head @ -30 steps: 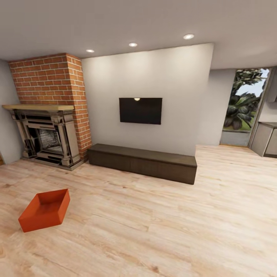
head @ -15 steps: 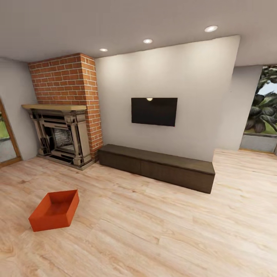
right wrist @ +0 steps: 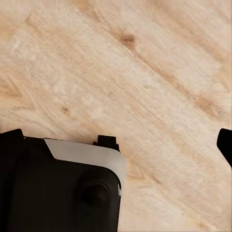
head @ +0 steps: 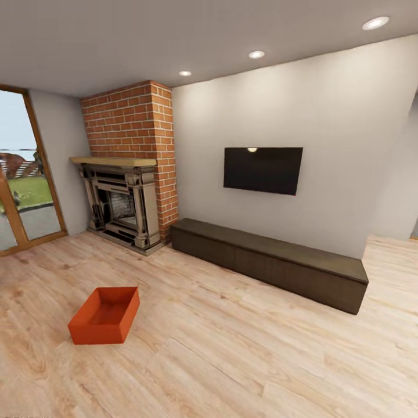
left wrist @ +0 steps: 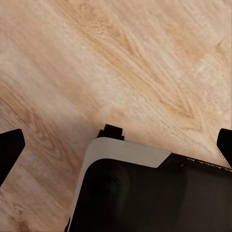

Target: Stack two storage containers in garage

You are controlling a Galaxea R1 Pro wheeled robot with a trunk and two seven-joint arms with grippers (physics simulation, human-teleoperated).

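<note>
From the head camera I look into the living room. One orange-red rectangular plastic storage container (head: 105,314) sits on the pale wood-plank floor (head: 244,360), toward my left and well apart from the walls. It is open at the top and I see nothing inside it. I find no brand, label or readable writing on it.

Behind the container stands a red-brick fireplace (head: 129,168) with a dark metal surround and a light wooden mantel. Just beside the fireplace, a long low dark-brown bench (head: 273,262) runs along the white wall, and a black flat television (head: 263,169) hangs on the wall above it. At far left is a wood-framed glass door (head: 23,174) with grass outside. Round lights (head: 256,54) are set in the ceiling.

In the left wrist camera, the left end effector (left wrist: 116,145) has its dark fingertips (left wrist: 8,147) far apart at the frame edges, holding nothing, above the plank floor and a black and white part of my own body (left wrist: 145,193). In the right wrist camera, the right end effector (right wrist: 118,137) is likewise spread wide and empty over the planks.
</note>
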